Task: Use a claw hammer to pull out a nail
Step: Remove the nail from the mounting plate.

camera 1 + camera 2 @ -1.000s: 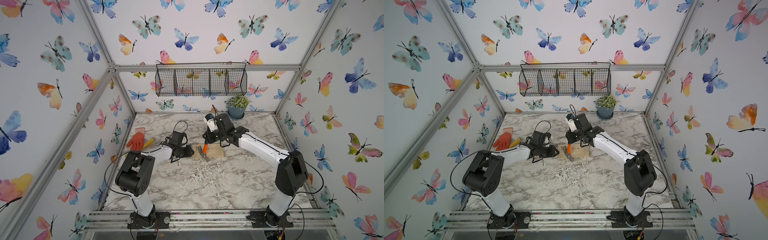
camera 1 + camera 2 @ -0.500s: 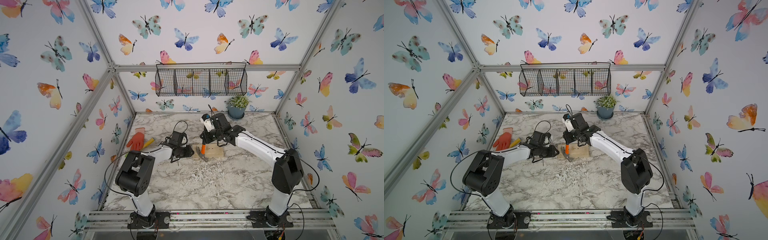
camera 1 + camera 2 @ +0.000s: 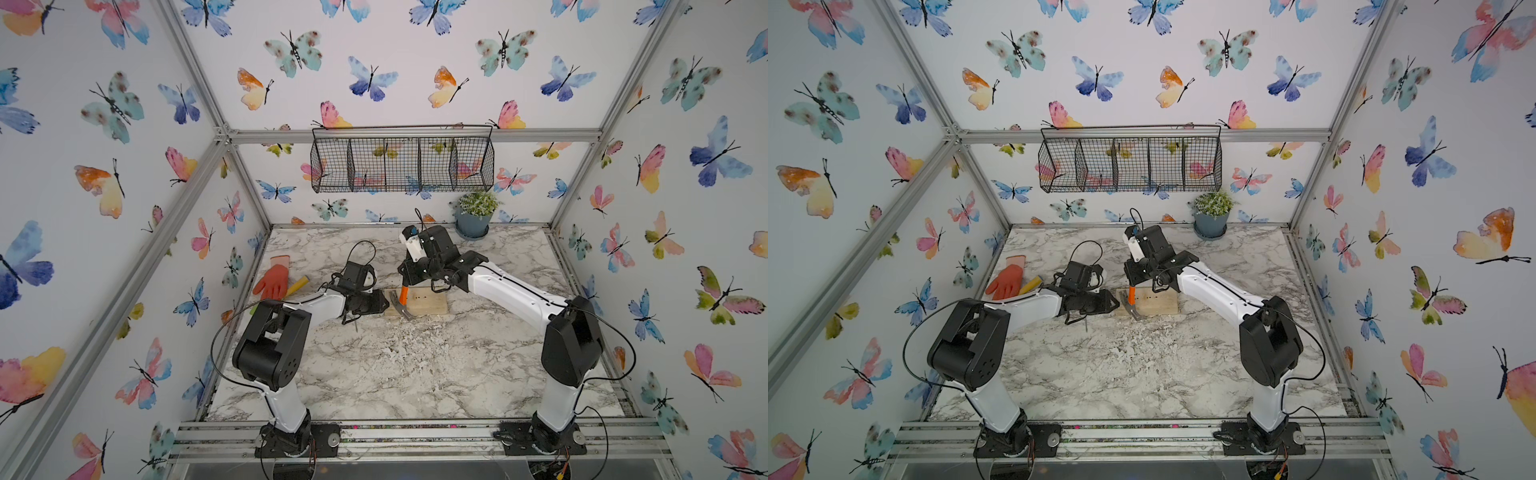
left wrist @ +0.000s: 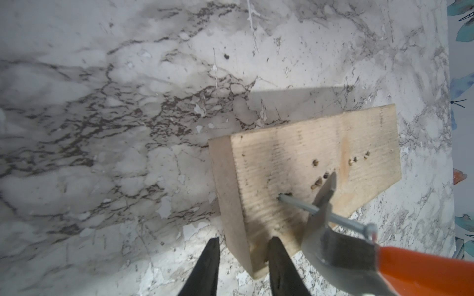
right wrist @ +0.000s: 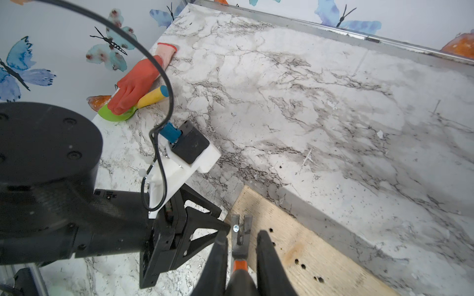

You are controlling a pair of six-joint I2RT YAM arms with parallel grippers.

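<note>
— Since the claw hammer (image 3: 402, 296) is already at work on the wooden board (image 3: 430, 303), how far along would you put this?

— Most of the way, by my reading. The board lies in the middle of the marble table (image 3: 415, 374), between the two arms, and the hammer's steel head rests at its left end. In the left wrist view the nail (image 4: 305, 207) passes through the slot of the claw (image 4: 324, 197). Its shank stands bare for most of its length and leans over, with the nail head (image 5: 235, 228) caught behind the claw. Only the tip sits in the wood, next to a scatter of empty holes (image 4: 318, 182).

— And who has hold of what?

— The right gripper (image 5: 242, 238) is clenched on the hammer's black handle, just behind the orange neck. The left gripper (image 4: 244, 241) is at the board's left end, its fingers (image 4: 275, 256) apart, one over the top face and one just off the edge above the table. Whether it pinches the board or merely bears down on it, I cannot tell.

— So what is left?

— Hooking is done and the draw looks nearly done. What remains, I judge, is the last bit of levering to free the tip, with the board kept from lifting. The orange glove (image 3: 272, 280) and the yellow-handled green tool (image 3: 300, 284) lie at the far left, well away from the board, and play no part.
</note>
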